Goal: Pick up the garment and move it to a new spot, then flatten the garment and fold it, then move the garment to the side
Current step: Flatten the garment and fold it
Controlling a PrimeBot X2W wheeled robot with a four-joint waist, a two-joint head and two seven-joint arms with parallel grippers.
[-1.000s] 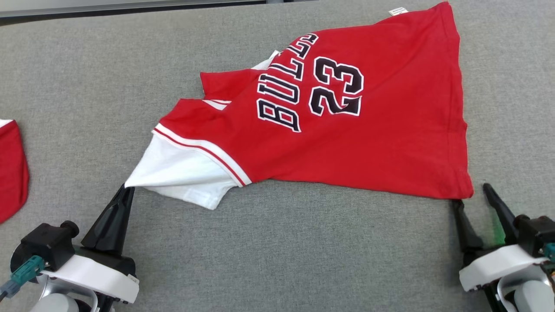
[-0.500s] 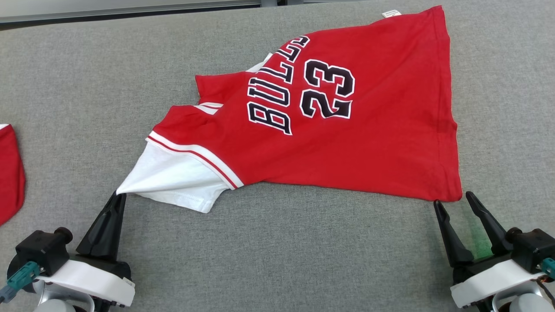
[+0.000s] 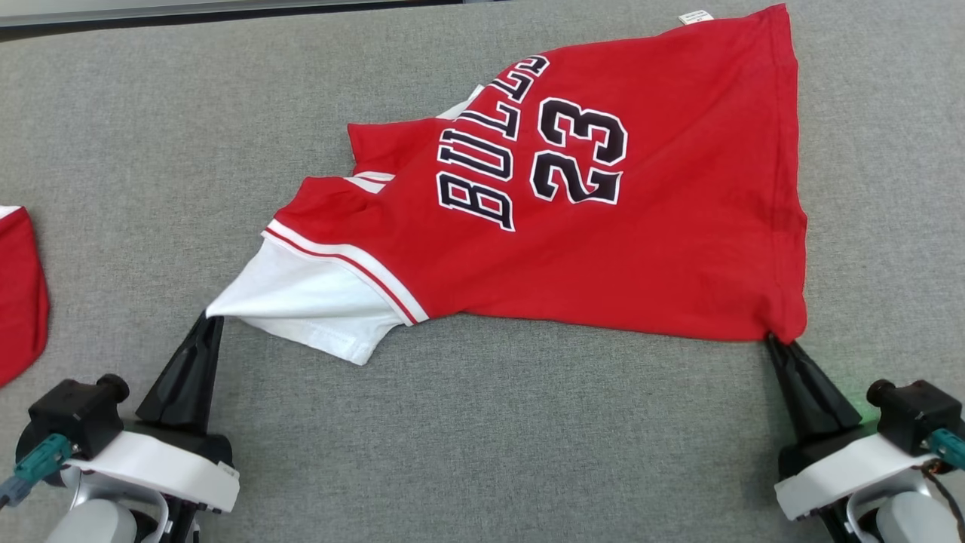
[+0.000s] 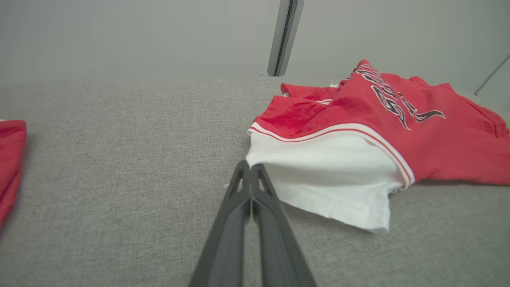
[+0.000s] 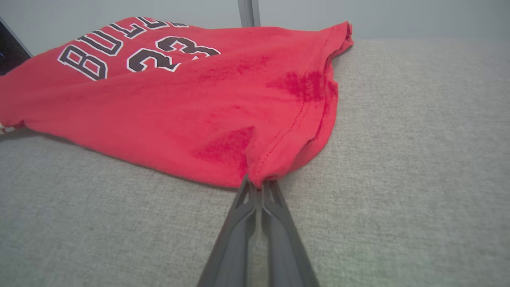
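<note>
The garment [image 3: 603, 249] is a red jersey with "BULLS 23" lettering and a white sleeve [image 3: 309, 302], lying rumpled on the grey table [image 3: 482, 437]. My left gripper [image 3: 212, 320] is shut on the tip of the white sleeve at the lower left; the left wrist view shows its closed fingers [image 4: 250, 165] pinching the sleeve corner [image 4: 318, 175]. My right gripper [image 3: 776, 341] is shut on the jersey's near right hem corner. In the right wrist view the red hem [image 5: 279, 151] bunches into the closed tips of the right gripper [image 5: 261, 183].
Another red cloth [image 3: 19, 294] lies at the table's left edge, also seen as a red cloth [image 4: 10, 163] in the left wrist view. A pale wall and a metal post [image 4: 285, 36] stand beyond the table's far edge.
My right gripper, open a second ago beside the hem corner, has moved onto it and shut on the fabric. The left gripper stays shut on the sleeve. The camera shifted slightly.
</note>
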